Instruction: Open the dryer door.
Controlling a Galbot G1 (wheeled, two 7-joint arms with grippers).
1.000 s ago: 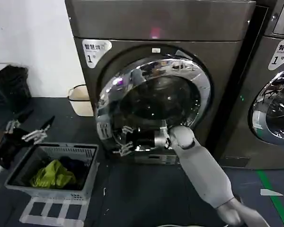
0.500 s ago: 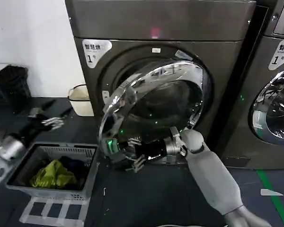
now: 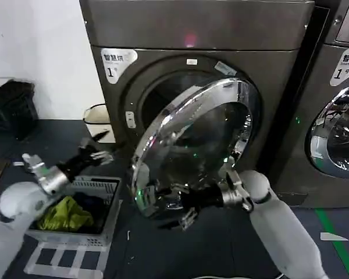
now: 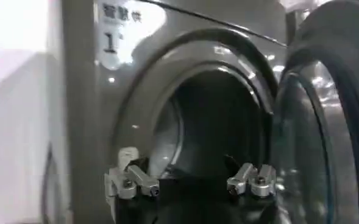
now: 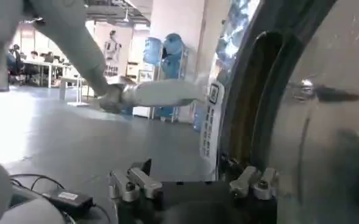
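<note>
Laundry test area inside a larger hall: two numbered front-loading machines, the dryer [image 3: 192,75] and a second machine [image 3: 331,104], beside a laundry basket [image 3: 70,212] of clothes.

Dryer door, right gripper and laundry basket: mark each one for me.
dryer door [image 3: 192,142], head view, on the tinted glass.
right gripper [image 3: 177,216], head view, between its fingertips at the door's lower rim.
laundry basket [image 3: 93,187], head view, on its grey far rim.

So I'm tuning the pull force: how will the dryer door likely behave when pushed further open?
The dryer door looks rigid and hinged, so it probably swings rather than flexes. Its chrome ring seems slippery. The right hand sits at its lower rim.
</note>
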